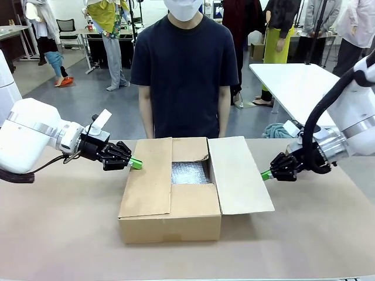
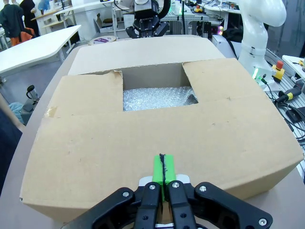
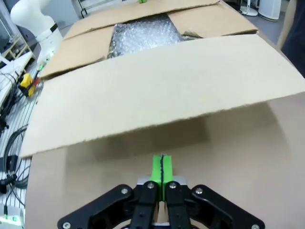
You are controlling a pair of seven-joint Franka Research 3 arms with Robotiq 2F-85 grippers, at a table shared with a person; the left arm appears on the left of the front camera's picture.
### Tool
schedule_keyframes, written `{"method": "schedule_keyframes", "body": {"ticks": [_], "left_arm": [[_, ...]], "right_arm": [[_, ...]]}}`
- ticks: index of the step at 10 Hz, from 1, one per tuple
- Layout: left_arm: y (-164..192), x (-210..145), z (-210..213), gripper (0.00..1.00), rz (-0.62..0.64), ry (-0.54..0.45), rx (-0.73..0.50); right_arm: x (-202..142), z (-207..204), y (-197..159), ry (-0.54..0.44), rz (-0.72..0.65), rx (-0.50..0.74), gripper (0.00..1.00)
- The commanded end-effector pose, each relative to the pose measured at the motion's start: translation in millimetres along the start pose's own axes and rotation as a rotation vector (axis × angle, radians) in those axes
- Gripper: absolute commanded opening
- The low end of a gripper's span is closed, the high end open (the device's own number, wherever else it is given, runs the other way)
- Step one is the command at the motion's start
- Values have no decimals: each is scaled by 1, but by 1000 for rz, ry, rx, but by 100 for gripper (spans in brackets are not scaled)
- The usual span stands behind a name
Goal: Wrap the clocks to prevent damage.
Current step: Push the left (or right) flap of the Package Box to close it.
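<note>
Mid tabletop (image 1: pixel 58 234), a cardboard box (image 1: pixel 170 211) with its top partly shut. Left flap (image 1: pixel 149 175) folded down flat over the top, near and far flaps folded in, right flap (image 1: pixel 237 175) spread outward, roughly level and overhanging the tabletop. Through the squarish gap between the flaps, crinkled silvery wrap (image 1: pixel 188 172) inside the box; contents beneath it hidden. Same wrap (image 2: pixel 157 98) in the left wrist view, framed by cardboard on all sides, and again (image 3: pixel 143 33) in the right wrist view beyond the spread flap (image 3: pixel 167 90). Left tool (image 1: pixel 136 164) at the box's left side, green pads pressed together with nothing between them, tip at the far outer edge of the left flap; from its own camera, tip (image 2: pixel 163 171) over the flap's surface, touching or just clear impossible to tell. Right tool (image 1: pixel 266 174) at the opposite side, pads likewise together and empty, tip just beside the outer edge of the right flap; in its own view (image 3: pixel 162 169) low over bare tabletop (image 3: pixel 238 157), just short of the flap's shadowed edge. Behind the box, at the far side, a person (image 1: pixel 183 70) in a dark T-shirt, standing, arms down.
</note>
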State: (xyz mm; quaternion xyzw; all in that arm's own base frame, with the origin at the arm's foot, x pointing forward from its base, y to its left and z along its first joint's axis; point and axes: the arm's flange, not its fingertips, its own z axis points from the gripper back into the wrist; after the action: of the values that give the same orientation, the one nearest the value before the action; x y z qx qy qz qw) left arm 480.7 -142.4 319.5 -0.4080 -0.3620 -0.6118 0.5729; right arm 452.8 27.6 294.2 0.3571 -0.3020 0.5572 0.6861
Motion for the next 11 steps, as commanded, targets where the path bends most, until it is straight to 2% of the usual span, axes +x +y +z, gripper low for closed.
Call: {"method": "schedule_keyframes", "body": {"ticks": [1,2,6,11], "left_arm": [[1,-4,-2,0,4,4,1],[1,-4,-2,0,4,4,1],[1,-4,-2,0,4,4,1],[1,-4,-2,0,4,4,1]], "right_arm": [[2,-13,-2,-107,2,10,1],[7,-13,2,-178,16,25,1],[28,-19,14,-318,66,11,1],[59,-63,9,-376,86,116,1]]}}
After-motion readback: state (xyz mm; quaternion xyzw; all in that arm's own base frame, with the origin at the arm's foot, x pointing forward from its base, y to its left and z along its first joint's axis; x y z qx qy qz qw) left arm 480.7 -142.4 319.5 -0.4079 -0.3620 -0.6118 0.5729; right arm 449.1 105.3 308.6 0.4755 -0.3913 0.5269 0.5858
